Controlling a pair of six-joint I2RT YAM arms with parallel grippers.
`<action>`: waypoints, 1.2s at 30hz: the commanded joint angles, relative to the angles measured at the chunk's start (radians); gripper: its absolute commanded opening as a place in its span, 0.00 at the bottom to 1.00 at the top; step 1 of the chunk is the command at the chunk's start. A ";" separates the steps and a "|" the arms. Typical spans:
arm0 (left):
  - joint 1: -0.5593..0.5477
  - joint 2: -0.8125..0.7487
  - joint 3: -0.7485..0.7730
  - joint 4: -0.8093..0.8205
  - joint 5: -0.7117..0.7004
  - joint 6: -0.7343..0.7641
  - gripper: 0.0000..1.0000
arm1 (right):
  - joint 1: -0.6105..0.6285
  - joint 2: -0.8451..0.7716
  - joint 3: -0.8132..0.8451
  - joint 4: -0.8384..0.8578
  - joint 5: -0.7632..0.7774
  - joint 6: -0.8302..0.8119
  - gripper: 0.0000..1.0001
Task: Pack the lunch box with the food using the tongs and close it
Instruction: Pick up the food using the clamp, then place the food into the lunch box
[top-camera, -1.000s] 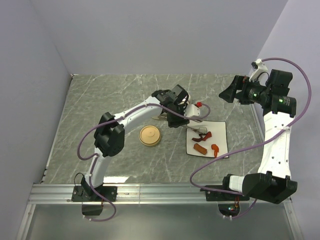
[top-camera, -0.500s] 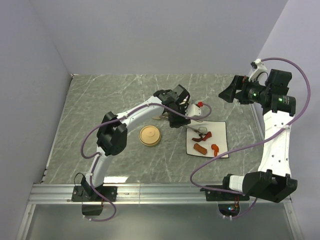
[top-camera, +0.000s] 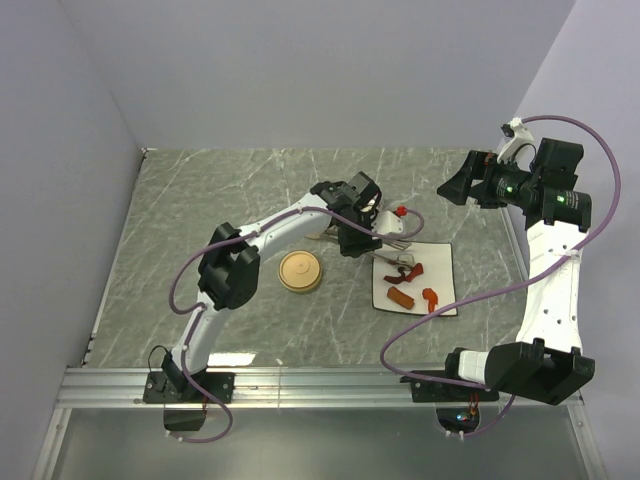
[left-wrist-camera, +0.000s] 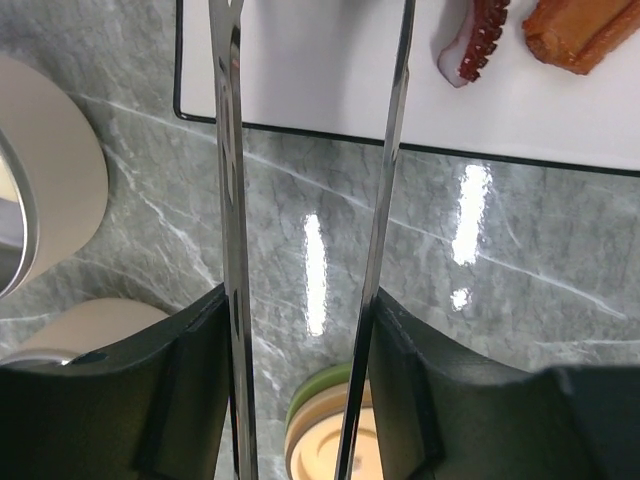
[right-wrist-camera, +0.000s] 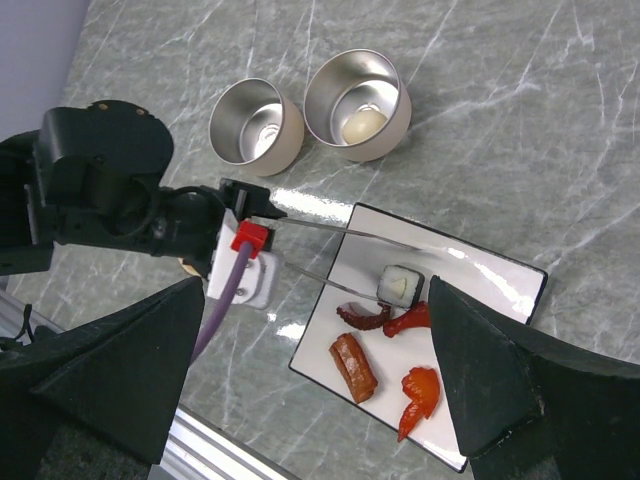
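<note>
Since a second ago my left elbow (top-camera: 230, 275) has swung slightly toward the plate (top-camera: 440, 262); from above, my left claw (top-camera: 365, 238) pinches the tongs (top-camera: 396, 258) at the plate's left edge, my right claw (top-camera: 452, 188) spread well beyond it. Left wrist: both tong arms cross the plate's rim, the sausage (left-wrist-camera: 585, 35) apart from them. Right wrist: tong tips straddle the white-and-dark piece (right-wrist-camera: 398, 285) on the plate.

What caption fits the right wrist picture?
The left gripper points long silver metal tongs at a white-and-dark food piece on a square white plate.
</note>
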 joint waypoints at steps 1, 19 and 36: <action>-0.004 0.020 0.060 0.002 -0.001 -0.012 0.55 | -0.008 0.002 0.004 0.008 -0.001 -0.012 1.00; 0.003 -0.097 0.043 0.014 -0.020 -0.078 0.34 | -0.005 -0.010 -0.003 0.011 -0.004 -0.009 1.00; 0.218 -0.194 0.038 0.066 0.008 -0.230 0.33 | -0.005 -0.007 0.003 0.008 -0.007 -0.014 1.00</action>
